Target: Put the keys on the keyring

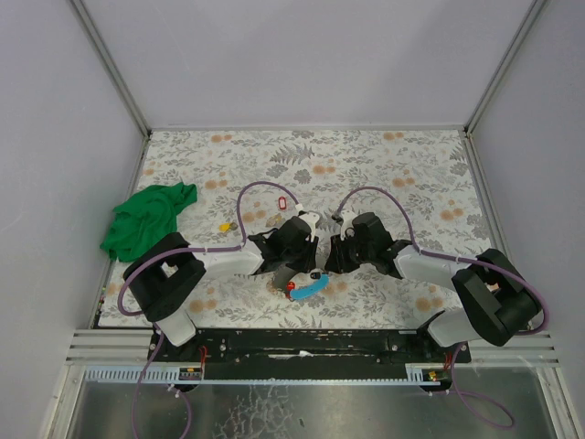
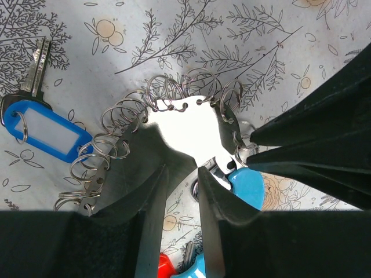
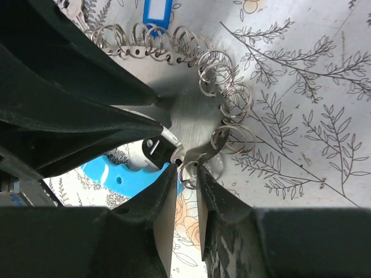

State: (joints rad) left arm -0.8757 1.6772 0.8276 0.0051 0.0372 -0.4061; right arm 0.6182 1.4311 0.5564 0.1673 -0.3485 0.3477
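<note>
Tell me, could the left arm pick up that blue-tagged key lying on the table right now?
Probably not yet: the left pincer is shut on the ringed metal plate. The blue-tagged key lies uncovered nearby, so likely reachable once freed.

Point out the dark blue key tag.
In the left wrist view, the dark blue key tag lies on the table at far left, beside the metal plate's rings.

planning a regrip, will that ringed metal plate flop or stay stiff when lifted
The plate probably stays stiff: it looks like flat sheet metal. Its rings hang loose through edge holes, so they'd likely swing. The shiny face may slip.
</note>
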